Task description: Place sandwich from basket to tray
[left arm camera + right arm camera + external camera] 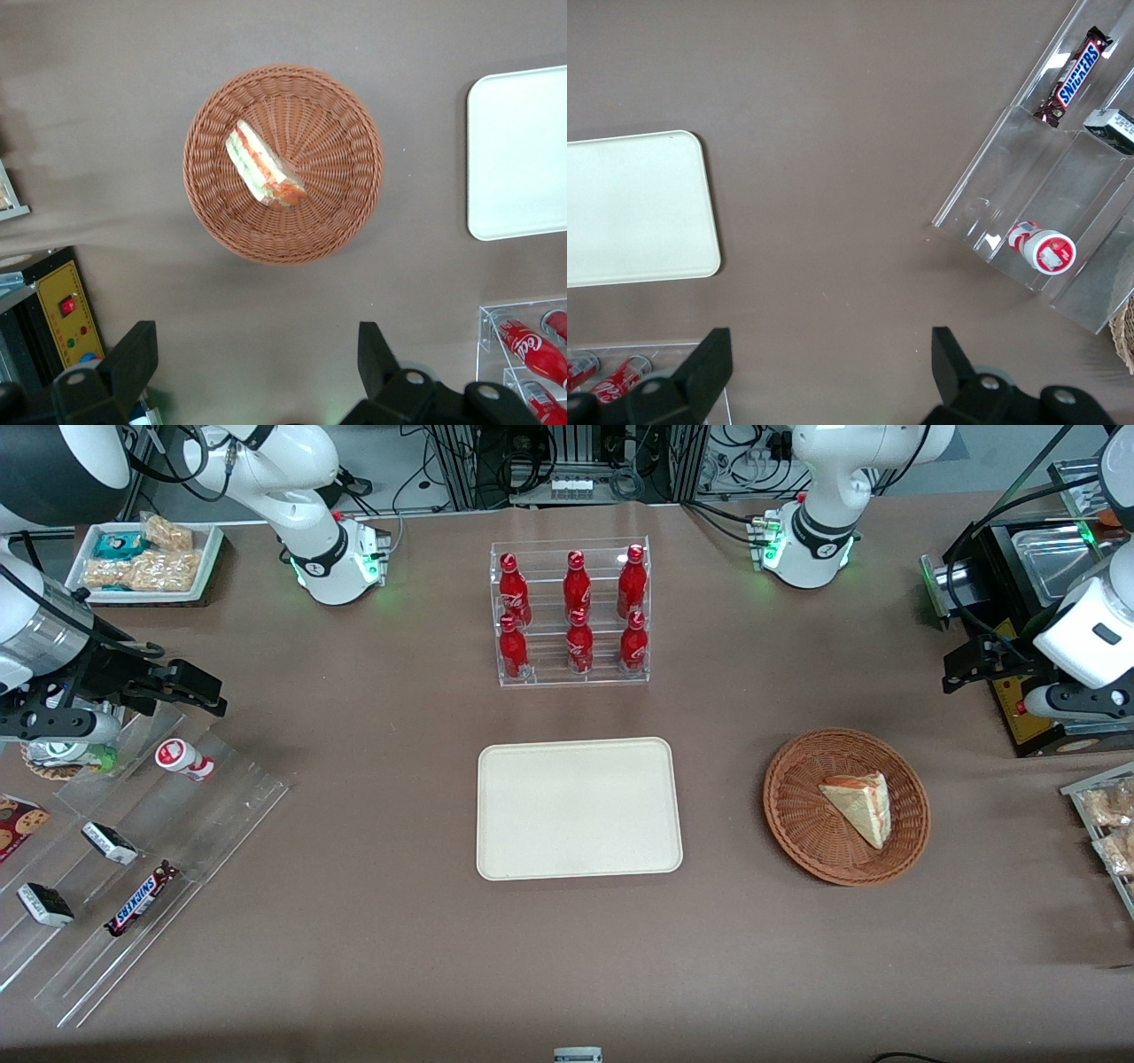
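Nearest the front camera, a Snickers bar (141, 899) lies in a clear acrylic rack (221, 815) toward the parked arm's end of the table, alongside two small dark wrapped snacks (110, 842) and a red-and-white cup (184, 759) lying on its side.

At the working arm's end, the sandwich (860, 805), a pale triangular wedge, rests inside the round wicker basket (797, 815); the wrist view shows red and green filling along its cut edge (263, 166), with the wedge lying off-centre on the woven floor (337, 177).

The cream tray (579, 808) sits flat on the brown table (372, 957) beside the basket, apart from it and with nothing on it.

The left arm's gripper (961, 666) hangs above the table, farther from the front camera than the basket and clear of it. Its two black fingers (133, 359) stand wide apart and hold nothing, with the basket and sandwich framed between them from above.

Farther from the camera than the tray, six red cola bottles (577, 613) stand upright in a clear tiered rack (570, 549). A small white tray of snack packs (146, 558) sits near the parked arm's base, and more wrapped snacks (1107, 815) lie at the table's edge by the working arm.
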Robot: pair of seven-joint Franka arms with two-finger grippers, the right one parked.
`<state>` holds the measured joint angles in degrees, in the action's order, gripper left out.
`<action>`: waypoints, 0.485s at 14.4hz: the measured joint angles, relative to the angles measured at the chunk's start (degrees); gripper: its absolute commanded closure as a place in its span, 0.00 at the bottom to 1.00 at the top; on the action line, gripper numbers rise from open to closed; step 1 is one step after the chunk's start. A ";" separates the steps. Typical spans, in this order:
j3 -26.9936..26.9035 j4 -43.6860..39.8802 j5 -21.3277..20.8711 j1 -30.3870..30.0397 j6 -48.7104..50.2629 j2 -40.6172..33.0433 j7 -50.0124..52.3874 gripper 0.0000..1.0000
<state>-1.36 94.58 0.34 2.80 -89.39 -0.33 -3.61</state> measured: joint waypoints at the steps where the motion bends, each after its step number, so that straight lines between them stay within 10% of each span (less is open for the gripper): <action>1: -0.03 0.50 0.00 0.00 0.15 0.19 0.06 0.00; 7: -0.37 6.37 -0.02 -0.14 -5.86 5.82 0.88 0.00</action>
<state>-1.74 100.95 0.32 2.67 -95.24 5.48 -2.74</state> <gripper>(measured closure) 0.000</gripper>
